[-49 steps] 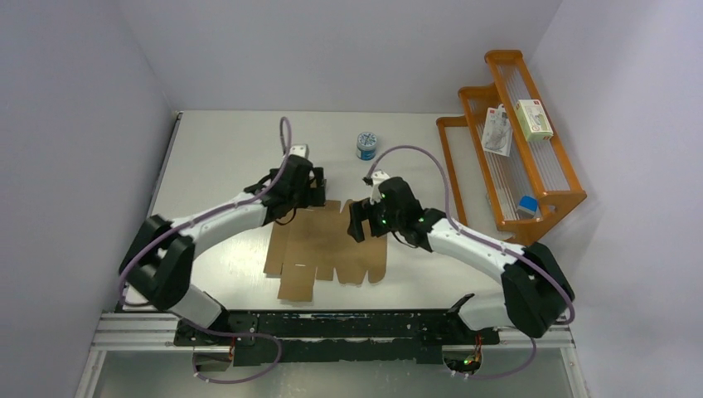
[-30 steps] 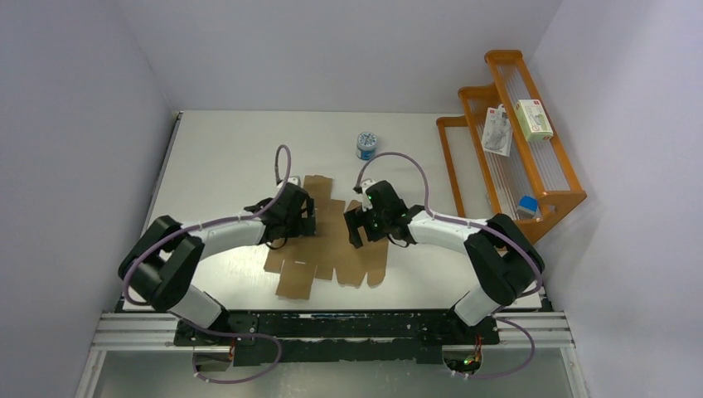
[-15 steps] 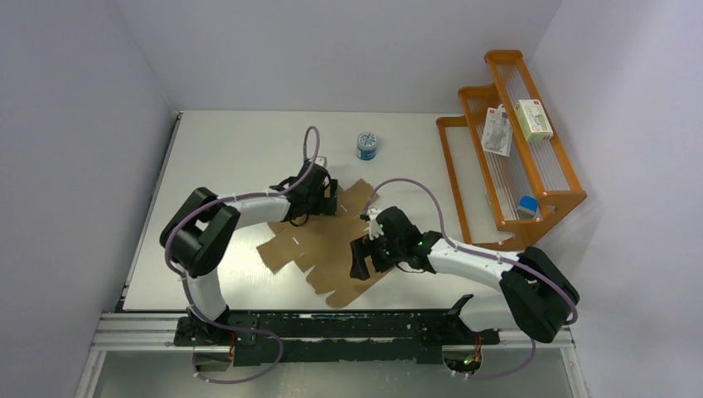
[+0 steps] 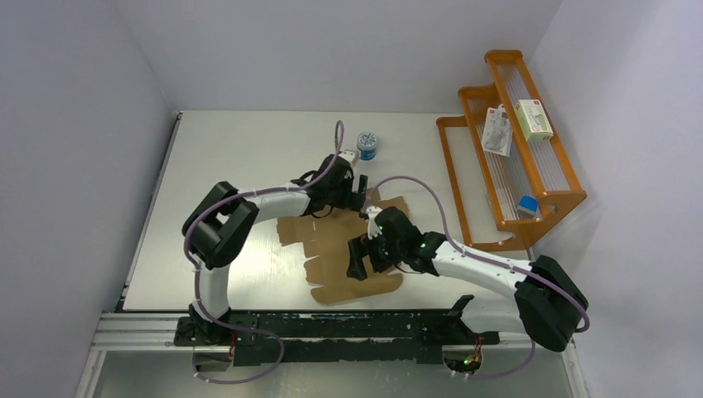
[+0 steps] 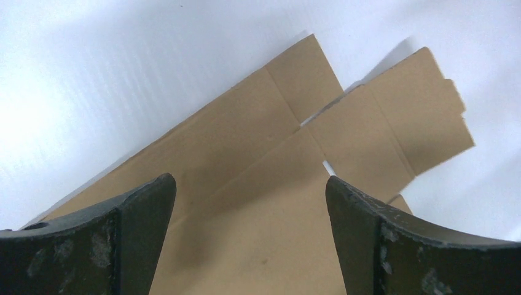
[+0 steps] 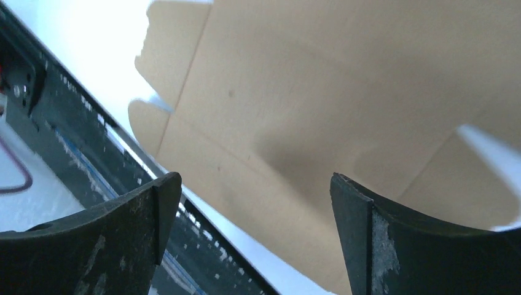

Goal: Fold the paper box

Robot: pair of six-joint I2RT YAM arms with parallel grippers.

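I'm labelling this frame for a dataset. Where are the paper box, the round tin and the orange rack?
paper box [image 4: 325, 245]: top external view, bare middle panel of the flat sheet.
round tin [image 4: 367, 143]: top external view, its lid.
orange rack [image 4: 504, 56]: top external view, its top rail.

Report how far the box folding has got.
Done: nothing is folded; the paper box lies as a flat sheet on the table. In hand: both hands hover open over it, the left hand near its far edge and the right hand nearer the middle, neither gripping. Left: raise the panels, tuck the flaps and tabs, close the box.
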